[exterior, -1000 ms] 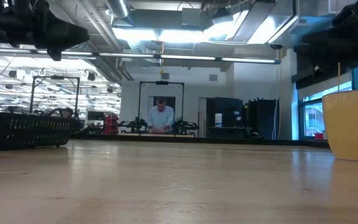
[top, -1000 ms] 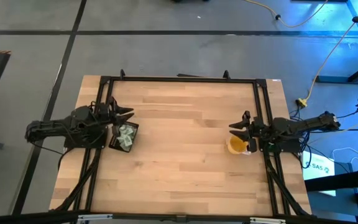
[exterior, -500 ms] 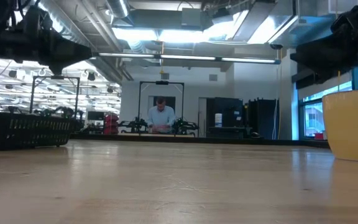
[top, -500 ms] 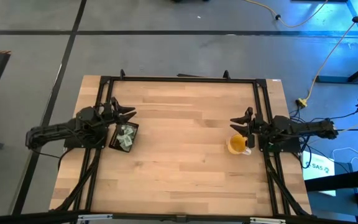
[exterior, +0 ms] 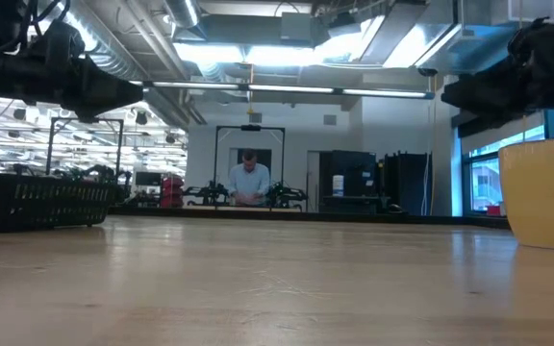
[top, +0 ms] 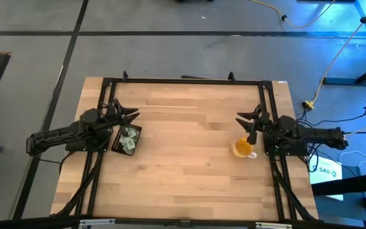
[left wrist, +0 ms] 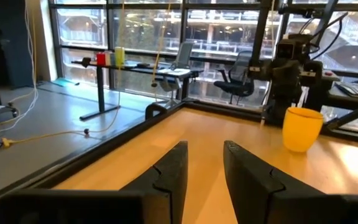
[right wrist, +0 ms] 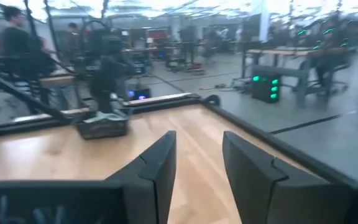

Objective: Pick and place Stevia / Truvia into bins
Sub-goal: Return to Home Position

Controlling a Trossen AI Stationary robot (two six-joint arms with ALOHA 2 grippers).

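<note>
Pale green and white Stevia sachets [top: 128, 140] lie in a heap inside the black bin [top: 117, 141] near the table's left edge. The low view shows the bin [exterior: 41, 202] as a mesh-walled tray resting on the table top. My left gripper [top: 132, 114] is above the table, just past the bin's far end. It is open with nothing between its fingers [left wrist: 204, 162]. My right gripper [top: 246, 119] is near the table's right edge. It is open too, and nothing is between its fingers [right wrist: 197, 155].
A yellow cup [top: 242, 147] stands on the table just nearside of my right gripper and shows large at the right in the low view [exterior: 546, 192]. A black frame [top: 183, 81] rims the table. The wooden middle [top: 189, 140] lies bare between the arms. A person [exterior: 249, 181] is far behind the table.
My right gripper has swung toward the table's far edge, from above the yellow cup to beyond it. My left arm has sunk a little, and its gripper has turned slightly toward the far edge. Both grippers stay open. Bin, sachets and cup have not moved.
</note>
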